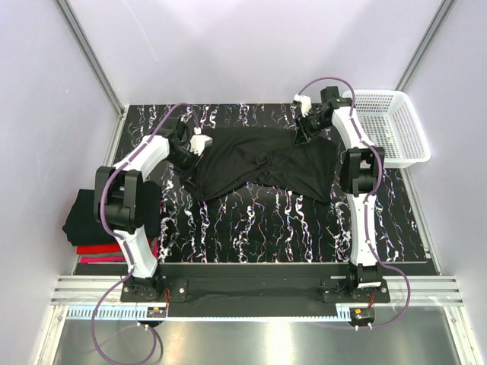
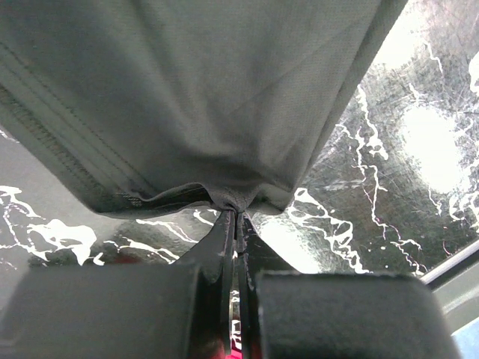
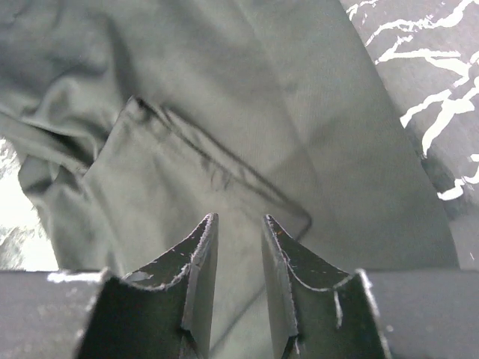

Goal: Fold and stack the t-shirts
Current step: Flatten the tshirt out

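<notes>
A black t-shirt (image 1: 259,169) lies crumpled across the far middle of the black marbled table (image 1: 259,228). My left gripper (image 1: 185,156) is shut on its left edge; in the left wrist view the cloth (image 2: 194,105) bunches at the fingertips (image 2: 238,212). My right gripper (image 1: 303,135) hovers at the shirt's far right edge, open and empty; the right wrist view shows its fingers (image 3: 200,247) apart just above a hemmed flap of the shirt (image 3: 187,164). A stack of folded shirts, black (image 1: 80,217) over red (image 1: 99,249) and pink, sits on the table's near left corner.
A white plastic mesh basket (image 1: 388,125) stands at the far right corner, just beyond my right arm. Purple cables loop over both arms. Grey walls enclose the table on three sides.
</notes>
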